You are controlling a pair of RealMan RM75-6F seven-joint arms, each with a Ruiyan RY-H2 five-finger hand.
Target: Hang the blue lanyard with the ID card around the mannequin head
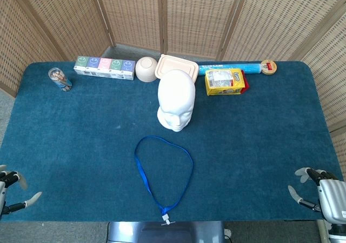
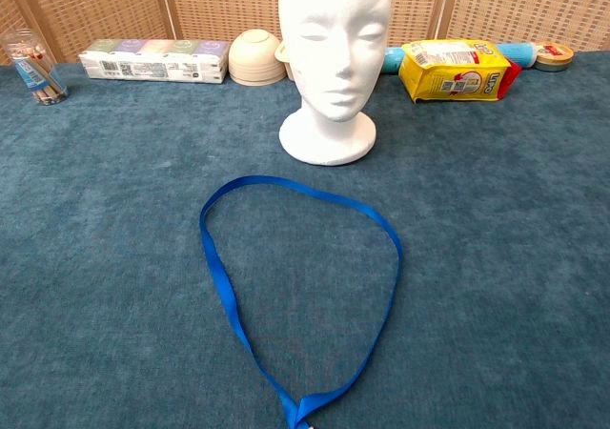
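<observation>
— While the yellow packet (image 2: 454, 71) upper right carries print, can you read it?
— Too blurred. Blue lanyard (image 1: 162, 170) lies looped mid-frame, below the mannequin head (image 1: 176, 100); left hand (image 1: 11, 191) and right hand (image 1: 319, 191) spread, empty, at the bottom corners.

Wide bare cloth on both sides of the table (image 1: 65, 146), left and right edges open for a hand to pass. Mannequin head (image 1: 176, 107) stands upright mid-table, nothing touching it. Blue lanyard (image 1: 162, 170) lies flat in a loop between the head and the near edge (low, no barrier). Back edge is crowded: can (image 1: 59, 79), box row (image 1: 104, 68), bowl (image 1: 146, 69), lidded container (image 1: 176, 67), yellow packet (image 1: 224, 82), blue roll (image 1: 230, 68), tape roll (image 1: 268, 67). Container sits just behind the head.
</observation>
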